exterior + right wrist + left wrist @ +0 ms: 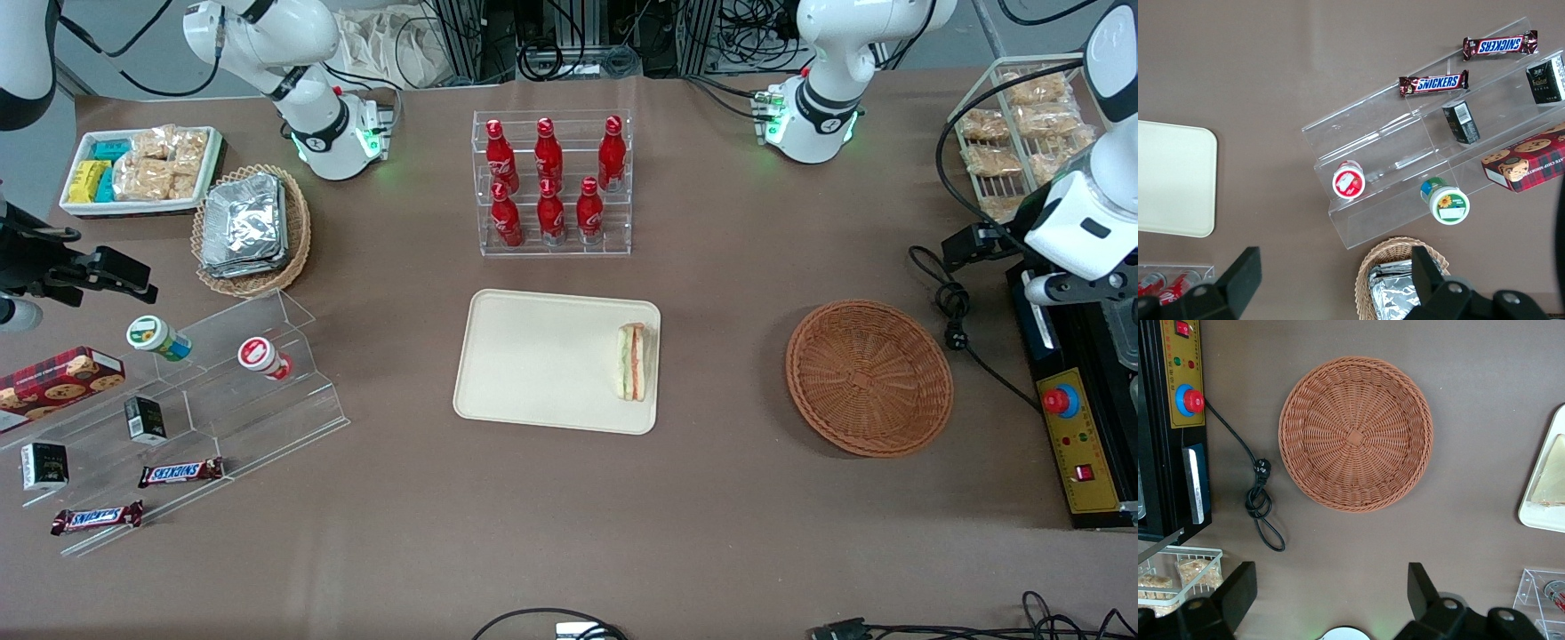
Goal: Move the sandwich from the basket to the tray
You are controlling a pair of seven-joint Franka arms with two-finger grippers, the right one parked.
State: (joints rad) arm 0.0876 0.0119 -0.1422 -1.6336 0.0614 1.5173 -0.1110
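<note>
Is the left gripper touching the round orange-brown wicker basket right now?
Apart. In the left wrist view the open left gripper hangs above bare brown table, with a clear strip of tabletop separating its fingers from the empty round orange-brown wicker basket.

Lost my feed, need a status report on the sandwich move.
Gripper open, empty, high over the table beside the basket. Basket empty. Sandwich lying on the tray, near its basket-side edge. Nothing in the way.
</note>
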